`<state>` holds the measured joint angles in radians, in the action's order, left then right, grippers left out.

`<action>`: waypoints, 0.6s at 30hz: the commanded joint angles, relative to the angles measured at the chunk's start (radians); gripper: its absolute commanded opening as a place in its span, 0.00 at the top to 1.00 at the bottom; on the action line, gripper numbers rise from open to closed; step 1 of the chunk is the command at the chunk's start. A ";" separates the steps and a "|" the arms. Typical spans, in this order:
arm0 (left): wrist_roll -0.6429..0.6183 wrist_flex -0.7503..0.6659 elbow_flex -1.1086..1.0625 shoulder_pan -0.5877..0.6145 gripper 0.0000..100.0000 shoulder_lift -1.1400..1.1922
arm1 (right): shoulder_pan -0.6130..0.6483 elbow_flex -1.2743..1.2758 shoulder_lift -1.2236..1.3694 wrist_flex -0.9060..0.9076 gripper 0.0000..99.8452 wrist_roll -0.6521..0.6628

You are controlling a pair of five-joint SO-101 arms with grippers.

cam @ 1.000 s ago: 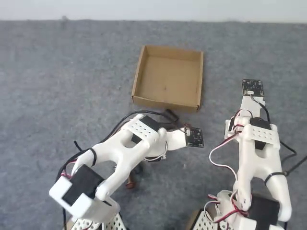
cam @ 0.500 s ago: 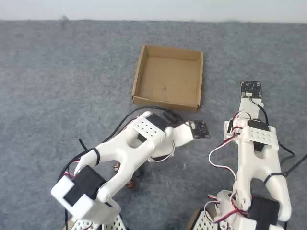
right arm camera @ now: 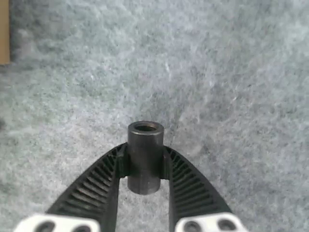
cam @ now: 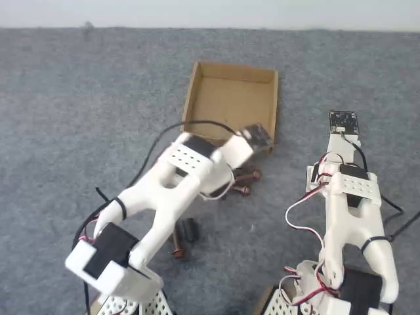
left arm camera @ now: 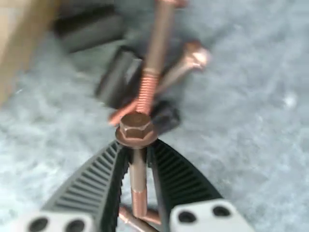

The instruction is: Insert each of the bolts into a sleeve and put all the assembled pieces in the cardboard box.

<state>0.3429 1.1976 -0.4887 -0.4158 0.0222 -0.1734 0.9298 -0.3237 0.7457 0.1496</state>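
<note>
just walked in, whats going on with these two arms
Two robot arms are pairing bolts with sleeves. The left tool is shut on a copper bolt, close to a heap of loose bolts and black sleeves beside the cardboard box. The right tool grips one sleeve upright over the grey mat. No assembled piece is visible in the box.

High view: fixed, behind both arms, looking down over the table point(cam: 79, 98). Wrist views: close behind their own fingers point(left arm camera: 96, 183), facing the table. High and left wrist views share the cardboard box point(cam: 230, 69) wall.
</note>
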 commanded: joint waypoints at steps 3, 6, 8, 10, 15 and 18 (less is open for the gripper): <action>-0.086 -0.049 0.054 0.069 0.99 -0.029 | 0.013 -0.006 -0.053 -0.019 0.99 0.000; -0.112 -0.058 0.038 0.098 0.99 -0.098 | 0.015 -0.006 -0.053 -0.019 0.99 0.000; -0.135 -0.098 0.008 0.126 0.99 -0.152 | 0.015 -0.006 -0.053 -0.019 0.99 0.000; -0.176 -0.158 -0.036 0.164 0.99 -0.207 | 0.015 -0.006 -0.053 -0.019 0.99 0.000; -0.287 -0.298 -0.119 0.307 0.99 -0.293 | 0.015 -0.006 -0.053 -0.019 0.99 -0.003; -0.356 -0.310 -0.125 0.394 0.99 -0.304 | 0.015 -0.006 -0.053 -0.019 0.99 -0.005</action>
<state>0.0545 0.9244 -0.6237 -0.0936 -0.2094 -0.1703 0.9298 -0.3237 0.7457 0.1496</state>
